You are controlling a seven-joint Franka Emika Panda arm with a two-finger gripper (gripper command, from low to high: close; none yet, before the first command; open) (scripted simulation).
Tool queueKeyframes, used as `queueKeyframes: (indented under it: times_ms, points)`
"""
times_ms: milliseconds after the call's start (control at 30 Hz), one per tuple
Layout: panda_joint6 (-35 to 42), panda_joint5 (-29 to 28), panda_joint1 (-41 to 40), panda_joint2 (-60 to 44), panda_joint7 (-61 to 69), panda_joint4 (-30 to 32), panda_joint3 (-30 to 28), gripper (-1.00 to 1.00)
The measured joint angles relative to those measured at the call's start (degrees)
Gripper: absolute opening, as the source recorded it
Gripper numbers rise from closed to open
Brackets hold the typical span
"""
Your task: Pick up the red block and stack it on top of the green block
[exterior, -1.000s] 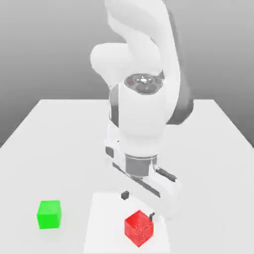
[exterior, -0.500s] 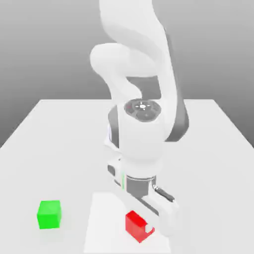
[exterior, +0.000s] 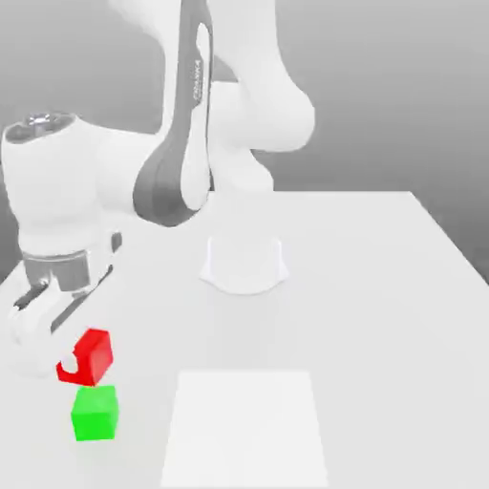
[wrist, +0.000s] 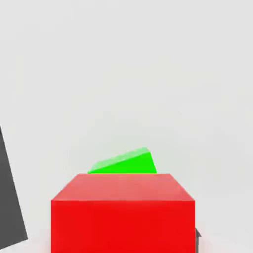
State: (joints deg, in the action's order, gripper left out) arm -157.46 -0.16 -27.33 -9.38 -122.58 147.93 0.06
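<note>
The red block (exterior: 91, 356) hangs in the air at the exterior view's left, held in my gripper (exterior: 74, 363), which is shut on it. Directly under it, a small gap below, the green block (exterior: 95, 413) rests on the white table (exterior: 382, 287). In the hand view the red block (wrist: 122, 211) is close to the camera, and a wedge of the green block (wrist: 127, 162) shows just past its far edge.
A slightly brighter white rectangle (exterior: 246, 427) is marked on the table near its front edge, to the right of the green block in the exterior view. The arm's round base (exterior: 244, 265) stands at the middle of the table.
My gripper shut on the red block at the white rectangle, lifted it and carried it to the exterior view's left, over the green block. The green block has stayed put.
</note>
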Motion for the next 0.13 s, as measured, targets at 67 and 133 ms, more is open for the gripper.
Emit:
queueKeyframes:
  times_ms: [67, 133]
  points:
    - [-2.89, 0.05, 0.01, -3.03, -0.02, -0.11, 0.04, 1.0]
    - [-2.89, 0.05, 0.01, -3.03, -0.02, -0.11, 0.04, 1.0]
